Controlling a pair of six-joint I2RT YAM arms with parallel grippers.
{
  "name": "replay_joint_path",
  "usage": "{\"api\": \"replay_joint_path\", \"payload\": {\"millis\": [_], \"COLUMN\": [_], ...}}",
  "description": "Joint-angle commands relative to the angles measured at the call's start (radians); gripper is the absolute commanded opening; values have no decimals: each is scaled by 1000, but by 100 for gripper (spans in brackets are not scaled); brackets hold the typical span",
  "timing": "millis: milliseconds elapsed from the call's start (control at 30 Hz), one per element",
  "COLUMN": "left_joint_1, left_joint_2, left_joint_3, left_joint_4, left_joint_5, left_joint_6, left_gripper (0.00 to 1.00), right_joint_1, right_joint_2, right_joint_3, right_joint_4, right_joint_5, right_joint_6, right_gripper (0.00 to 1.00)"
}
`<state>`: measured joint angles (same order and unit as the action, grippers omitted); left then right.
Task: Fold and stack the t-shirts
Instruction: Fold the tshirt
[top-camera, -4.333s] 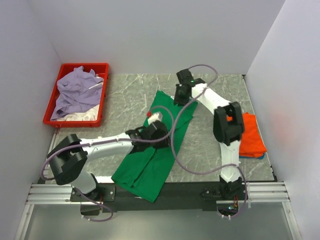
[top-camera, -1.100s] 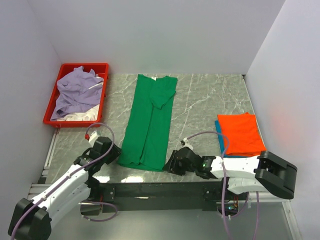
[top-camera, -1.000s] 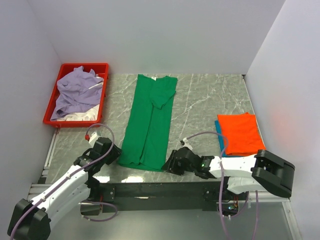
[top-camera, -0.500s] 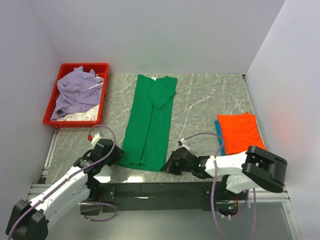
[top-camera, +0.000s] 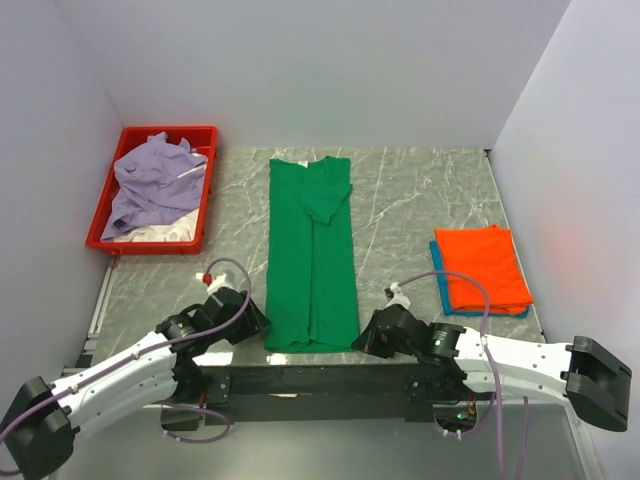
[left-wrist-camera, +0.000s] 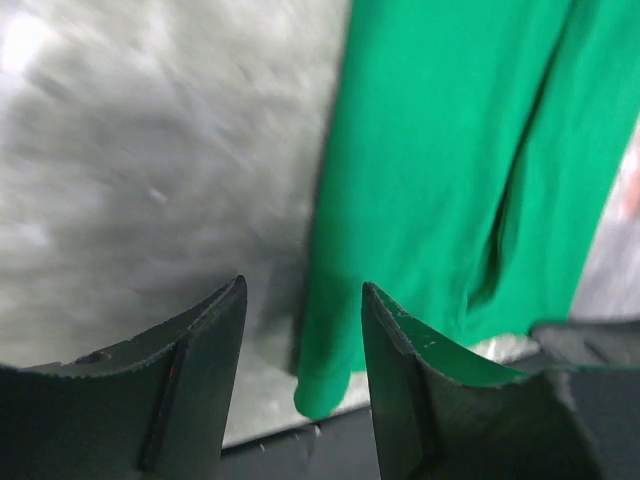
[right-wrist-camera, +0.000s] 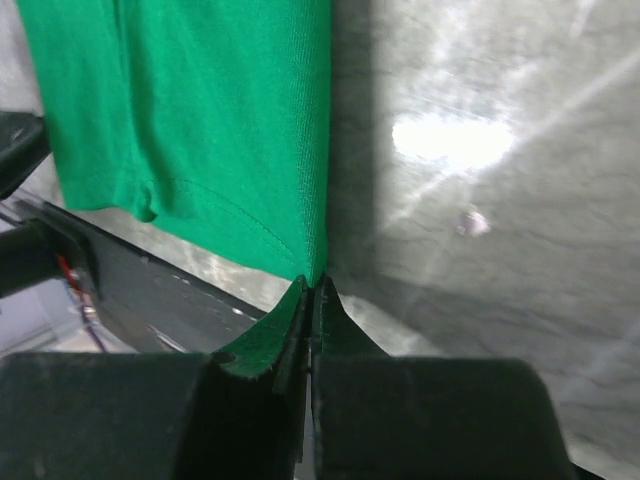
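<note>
Grey marbled table (top-camera: 400, 200), white walls | green t-shirt (top-camera: 311, 250) lies as a long folded strip mid-table, hem at near edge | left gripper (left-wrist-camera: 303, 300) spread wide, holding nothing, at hem's left corner | right gripper (right-wrist-camera: 309, 290) pinched tight on hem's right corner | orange t-shirt (top-camera: 482, 268) folded at right

Bare marble (top-camera: 400, 200) between green shirt (top-camera: 311, 250) and orange stack (top-camera: 482, 265) — red tray (top-camera: 168, 130) blocks left.

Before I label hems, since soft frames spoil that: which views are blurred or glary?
Left wrist: the table is smeared by motion blur, and the green t-shirt is soft-edged. Right wrist: the shirt's weave is crisp, but a white glare patch sits on the table. Top external: sharp, evenly lit, only faint shadows.
</note>
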<state>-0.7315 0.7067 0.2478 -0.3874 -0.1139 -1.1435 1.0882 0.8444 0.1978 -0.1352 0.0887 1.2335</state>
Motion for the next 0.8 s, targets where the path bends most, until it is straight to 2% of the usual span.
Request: {"api": "replay_joint_path", "payload": {"millis": [0,233,400,533,767], "left_joint_1": [-97,-195,-239,-278,-316], "left_joint_2": [2,-13,8,34,46], "left_joint_3": [22,27,22,10,2], "left_joint_4": [16,-89,-103,-93,-84], "left_joint_5": [19,-18,-20,-23,-18], "left_joint_6": [-68,-148,-177,-206,-223], "left_gripper": [56,48,42,37,22], "right_joint_1": [-5,-5,-4,-2,-5], "right_joint_2": [-15,24,59,51,-13], "right_joint_3": [14,34,60,63,74], "right_joint_4": [-90,-75,-75,-70,-116], "right_joint_5": [14,-36,-50,-63,-61], "right_joint_6": [-46,-83,-104,-106,-108], "right_gripper": [2,4,6,17,35]}}
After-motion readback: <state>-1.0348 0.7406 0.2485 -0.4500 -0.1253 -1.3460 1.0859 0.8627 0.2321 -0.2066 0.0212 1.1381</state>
